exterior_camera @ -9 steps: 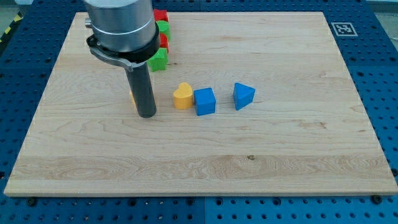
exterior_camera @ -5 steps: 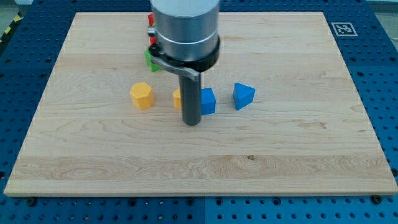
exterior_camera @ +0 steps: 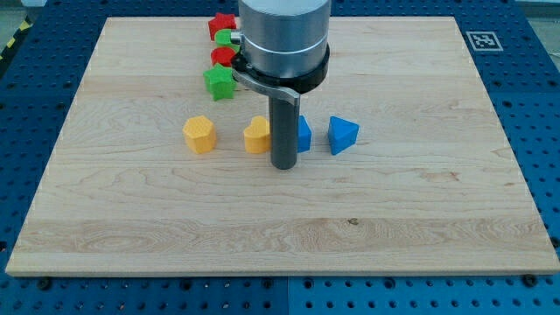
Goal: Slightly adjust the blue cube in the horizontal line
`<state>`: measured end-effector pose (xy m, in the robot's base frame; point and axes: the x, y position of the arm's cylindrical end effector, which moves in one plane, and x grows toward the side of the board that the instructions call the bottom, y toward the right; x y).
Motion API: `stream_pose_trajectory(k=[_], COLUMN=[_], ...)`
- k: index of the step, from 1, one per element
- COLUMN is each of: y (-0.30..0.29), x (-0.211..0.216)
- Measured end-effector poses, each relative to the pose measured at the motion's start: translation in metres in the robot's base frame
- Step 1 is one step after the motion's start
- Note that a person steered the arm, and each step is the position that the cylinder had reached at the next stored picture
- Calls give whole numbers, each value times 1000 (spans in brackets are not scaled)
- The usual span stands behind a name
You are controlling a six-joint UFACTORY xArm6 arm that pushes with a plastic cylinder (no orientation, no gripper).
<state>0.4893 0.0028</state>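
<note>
A horizontal row of blocks lies across the middle of the wooden board [exterior_camera: 420, 219]: a yellow hexagonal block [exterior_camera: 199, 134] at the left, a yellow heart-shaped block [exterior_camera: 256, 135], the blue cube [exterior_camera: 304, 134] and a blue triangular block [exterior_camera: 342, 135] at the right. My tip [exterior_camera: 283, 165] stands just in front of the blue cube, toward the view's bottom. The rod hides most of the cube and the gap between it and the yellow heart. I cannot tell whether the tip touches the cube.
A cluster of red and green blocks sits near the view's top, left of the arm: a red block [exterior_camera: 221, 24], a small green one [exterior_camera: 227, 38], another red one [exterior_camera: 222, 57] and a green star-shaped block [exterior_camera: 220, 82].
My tip has moved from the view's left, near the yellow hexagonal block, rightward along the row to stand in front of the blue cube. The cube has moved a little toward the view's top and right; the other blocks look unmoved.
</note>
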Motion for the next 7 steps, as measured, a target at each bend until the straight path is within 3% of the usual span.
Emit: stream_pose_trajectory(k=[3,7], y=[49,261], x=[10,31])
